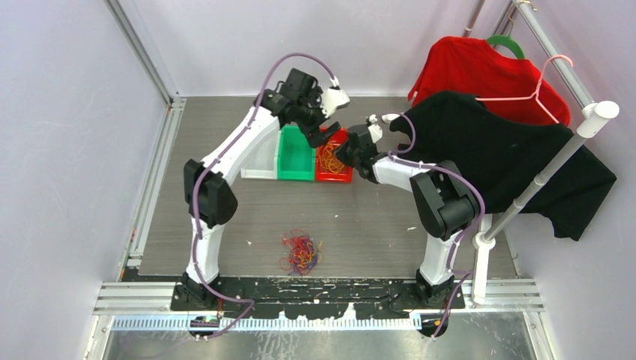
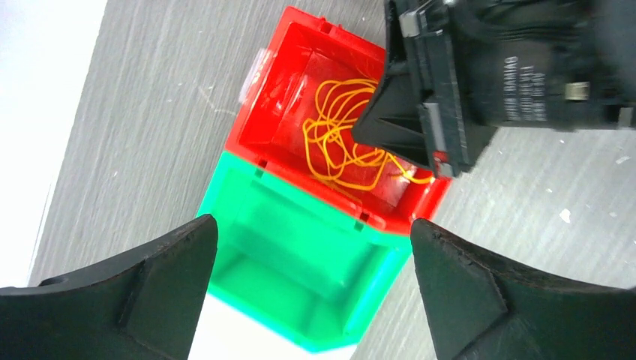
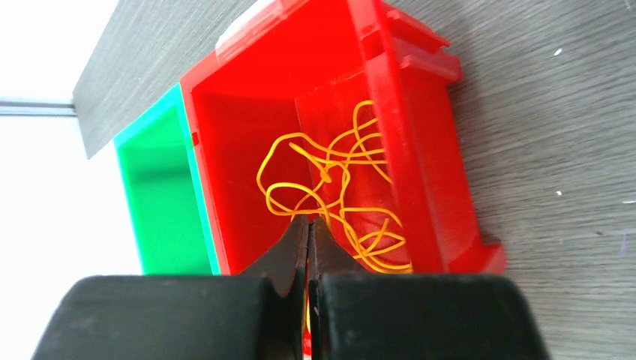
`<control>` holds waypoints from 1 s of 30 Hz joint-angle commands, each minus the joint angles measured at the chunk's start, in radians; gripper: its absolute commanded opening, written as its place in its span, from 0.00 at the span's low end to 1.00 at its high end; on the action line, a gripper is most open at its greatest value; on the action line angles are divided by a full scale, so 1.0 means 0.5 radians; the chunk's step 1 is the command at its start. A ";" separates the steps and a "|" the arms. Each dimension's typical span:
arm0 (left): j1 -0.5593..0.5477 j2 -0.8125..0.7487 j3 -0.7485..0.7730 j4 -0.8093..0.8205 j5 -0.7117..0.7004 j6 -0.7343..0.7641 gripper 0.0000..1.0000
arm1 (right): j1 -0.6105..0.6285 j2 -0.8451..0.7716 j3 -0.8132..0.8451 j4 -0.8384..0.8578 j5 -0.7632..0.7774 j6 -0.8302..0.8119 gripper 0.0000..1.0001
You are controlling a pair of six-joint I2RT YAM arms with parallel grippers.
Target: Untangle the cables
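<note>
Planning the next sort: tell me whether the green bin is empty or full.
Empty. In the left wrist view the green bin has a bare floor; the orange-yellow cable lies in the red bin beside it.

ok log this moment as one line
left gripper open above green bin | right gripper shut on orange cable in red bin | mixed cable tangle lies apart, untouched
</note>
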 commanded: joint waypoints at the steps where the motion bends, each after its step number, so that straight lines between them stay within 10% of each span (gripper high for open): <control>1: 0.117 -0.323 -0.012 -0.269 0.099 -0.044 1.00 | 0.122 0.020 0.223 -0.260 0.374 -0.156 0.01; 22: 0.286 -1.417 -1.264 -0.644 0.395 0.014 1.00 | 0.254 -0.038 0.654 -0.755 0.588 -0.499 0.02; 30: 0.288 -1.513 -1.327 -0.796 0.541 0.088 0.95 | 0.355 -0.475 0.439 -0.709 0.633 -0.561 0.29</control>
